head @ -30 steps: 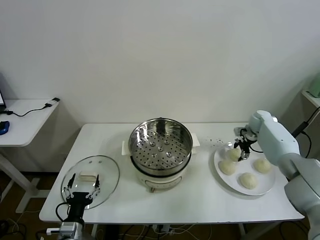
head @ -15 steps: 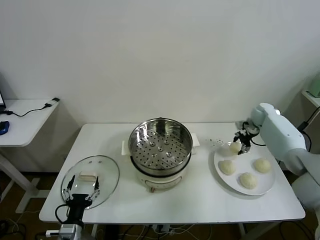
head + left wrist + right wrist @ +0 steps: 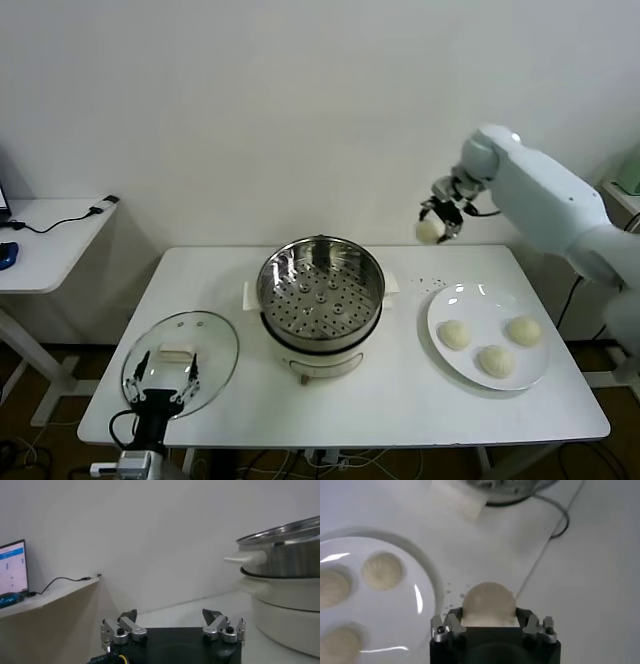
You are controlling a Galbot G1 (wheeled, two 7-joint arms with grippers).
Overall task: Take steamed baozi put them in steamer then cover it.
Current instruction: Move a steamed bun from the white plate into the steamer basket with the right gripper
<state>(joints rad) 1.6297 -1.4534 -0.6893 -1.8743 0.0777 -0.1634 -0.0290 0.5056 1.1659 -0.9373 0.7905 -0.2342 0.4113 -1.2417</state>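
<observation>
A white table (image 3: 400, 400) stood against a plain wall. In the head view, the right gripper (image 3: 437, 218) clasped one baozi (image 3: 428, 230) aloft between plate (image 3: 445, 345) and steamer (image 3: 321, 288); three buns (image 3: 455, 334) stayed plated. The cover (image 3: 182, 360) lay beside the steamer's left. In the left wrist view, the left gripper (image 3: 172, 626) waited spread, empty. In the right wrist view, the fingers (image 3: 451, 621) pinched the baozi beside the plate.

The right hand (image 3: 436, 217) hangs high in open air, clamped on one baozi (image 3: 428, 230), nothing around it. Below lies bare worktop (image 3: 400, 380); the plate (image 3: 445, 303) sits lower to its right. To its lower left the steamer (image 3: 321, 290) stands open-topped, only its raised rim between.
</observation>
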